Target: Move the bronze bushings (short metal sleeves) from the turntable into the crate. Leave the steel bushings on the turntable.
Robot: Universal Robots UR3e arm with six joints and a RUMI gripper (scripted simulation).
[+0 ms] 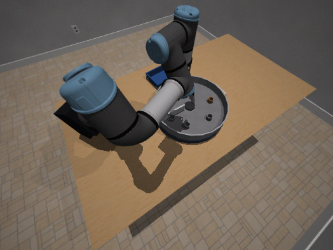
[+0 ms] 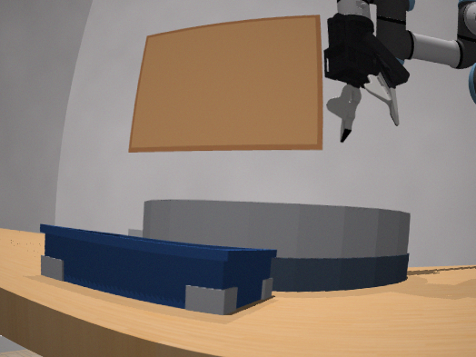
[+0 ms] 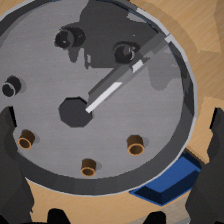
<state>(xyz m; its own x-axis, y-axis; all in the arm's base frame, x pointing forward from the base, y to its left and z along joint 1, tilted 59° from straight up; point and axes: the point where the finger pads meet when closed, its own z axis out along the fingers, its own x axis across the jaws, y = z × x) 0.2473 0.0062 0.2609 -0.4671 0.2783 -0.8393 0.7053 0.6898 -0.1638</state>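
Your gripper [image 2: 370, 132] [image 3: 112, 108] hovers, jaws apart; descending off-center, you could clip the turntable's wall [image 1: 224, 105] [image 2: 272, 230] [image 3: 189, 100] and miss the bronze bushings [image 1: 210, 100] [image 3: 135, 145]

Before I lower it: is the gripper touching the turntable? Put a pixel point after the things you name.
Apart. The exterior view shows wall between the open gripper's [image 2: 370, 133] [image 3: 114, 117] fingertips and the rim of the turntable [image 2: 277, 227] [image 3: 191, 107] below.

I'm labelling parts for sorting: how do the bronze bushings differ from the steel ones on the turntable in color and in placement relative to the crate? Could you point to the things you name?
The bronze bushings [image 3: 135, 145] are orange-brown, while the steel bushings [image 3: 11, 87] are dark gray. In the wrist view, the bronze bushings sit on the side of the turntable [image 1: 225, 120] [image 2: 272, 230] [image 3: 189, 100] nearer the blue crate [image 1: 157, 77] [image 2: 132, 266] [image 3: 162, 192]; the steel bushings lie farther from it. Both kinds are short, hollow sleeves.
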